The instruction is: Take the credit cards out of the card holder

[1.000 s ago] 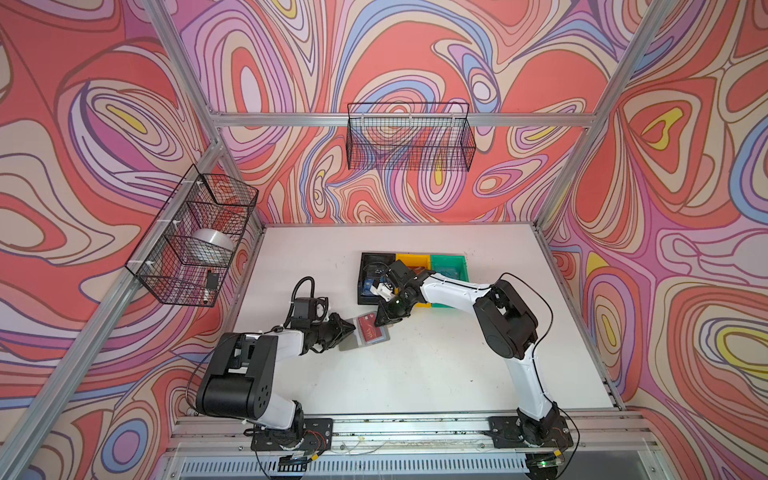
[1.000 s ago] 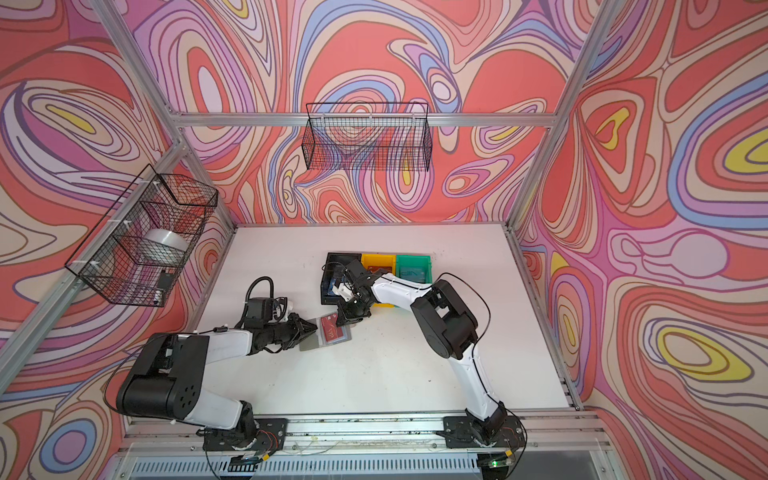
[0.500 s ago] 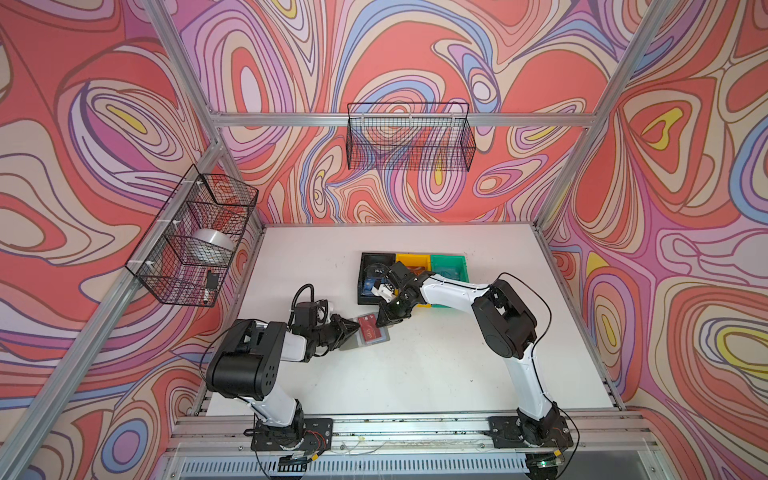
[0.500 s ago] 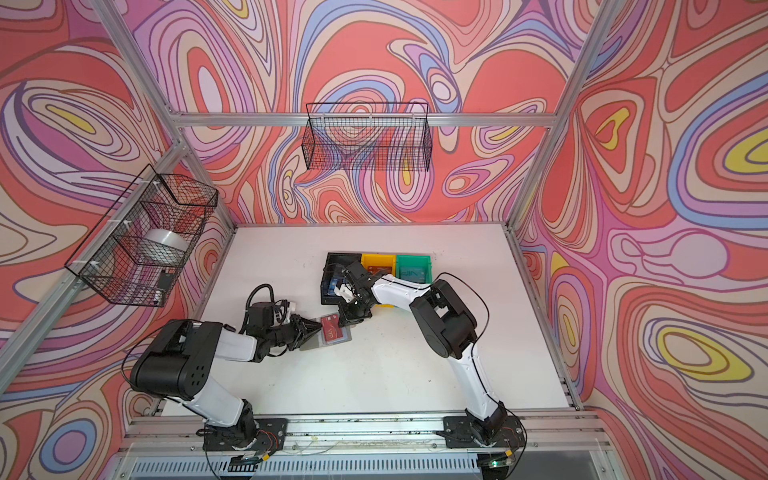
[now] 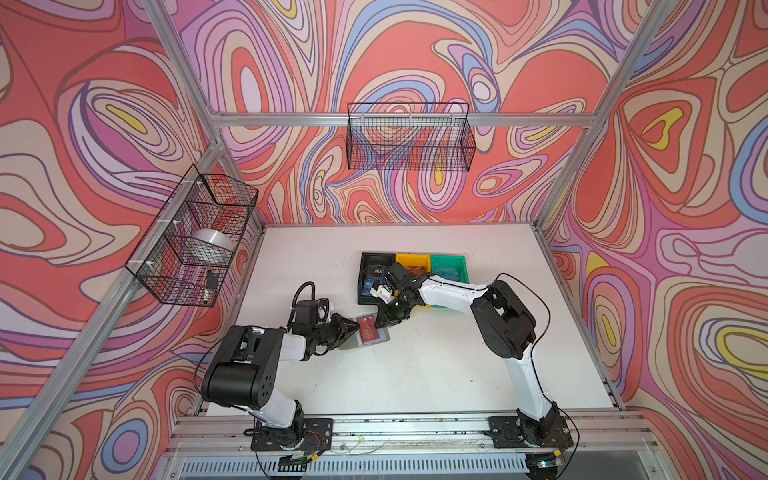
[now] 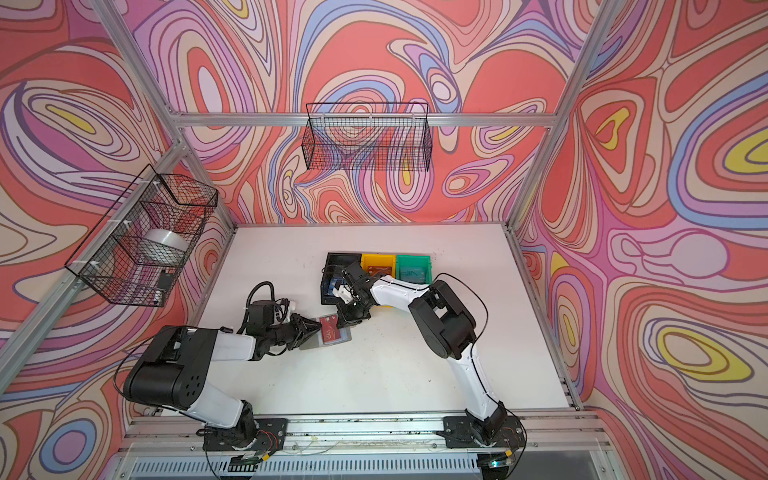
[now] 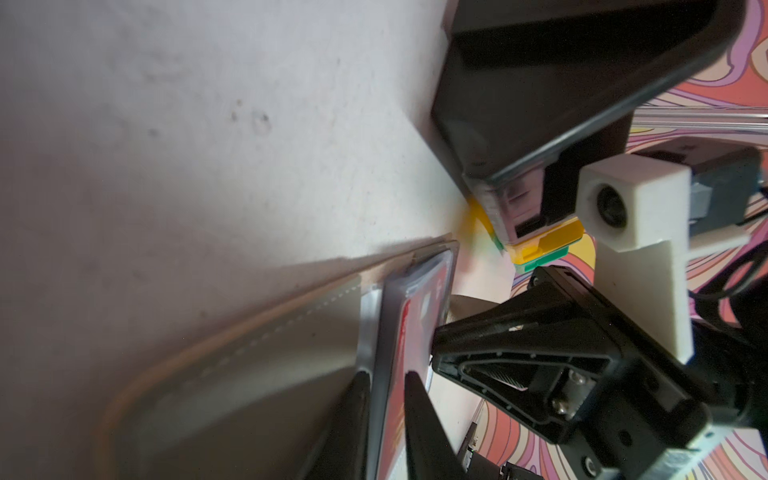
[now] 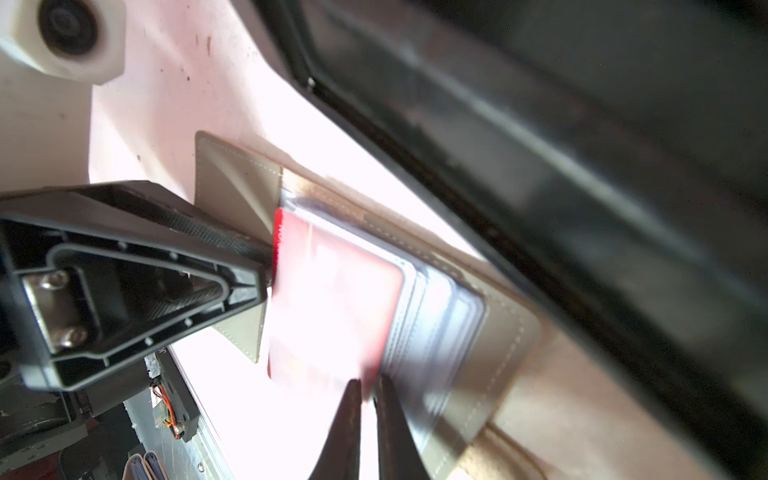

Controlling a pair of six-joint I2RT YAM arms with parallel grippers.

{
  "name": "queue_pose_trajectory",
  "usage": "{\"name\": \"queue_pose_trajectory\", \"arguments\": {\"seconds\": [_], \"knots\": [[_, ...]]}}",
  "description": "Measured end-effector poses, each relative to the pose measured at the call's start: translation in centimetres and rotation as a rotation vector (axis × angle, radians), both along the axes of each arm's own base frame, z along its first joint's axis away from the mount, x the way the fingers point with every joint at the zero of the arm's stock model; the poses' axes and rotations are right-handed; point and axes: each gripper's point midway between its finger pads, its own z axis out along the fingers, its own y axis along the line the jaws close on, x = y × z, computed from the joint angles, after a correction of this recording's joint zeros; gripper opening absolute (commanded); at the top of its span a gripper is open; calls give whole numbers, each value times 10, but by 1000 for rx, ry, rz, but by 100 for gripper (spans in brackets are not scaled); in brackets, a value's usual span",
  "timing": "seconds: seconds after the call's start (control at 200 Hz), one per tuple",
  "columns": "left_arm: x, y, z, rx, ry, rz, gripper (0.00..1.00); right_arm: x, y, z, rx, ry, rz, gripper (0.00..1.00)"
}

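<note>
**Both grippers pinch at the open card holder**

At the left, the left gripper (image 7: 386,378) is pressed together on a clear sleeve of the flat grey-green bifold card holder (image 6: 311,343). The card holder lies open on the white table (image 5: 415,374), left of centre. A thin red plastic card (image 5: 368,330) lies on top of the sleeves. The right gripper (image 8: 368,384) nips its right edge. Farther back, a blue card (image 5: 376,272) lies in the black plastic bin (image 5: 376,254).
</note>
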Motion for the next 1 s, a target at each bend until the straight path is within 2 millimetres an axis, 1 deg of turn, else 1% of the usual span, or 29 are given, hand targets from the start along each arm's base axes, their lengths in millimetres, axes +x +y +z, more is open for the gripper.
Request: {"name": "queue_pose_trajectory", "arguments": {"seconds": [0.386, 0.656, 0.851, 0.997], "knots": [[-1, 0, -3, 22, 12, -7, 18, -1, 1, -1, 6, 6, 4, 12], [0, -2, -4, 41, 16, -15, 14, -1, 2, -1, 12, 9, 7, 12], [0, -2, -4, 44, 20, -14, 14, -1, 2, -1, 14, 9, 7, 12], [-1, -1, -5, 54, 16, -18, 18, -2, 2, -1, 14, 10, 8, 12]]}}
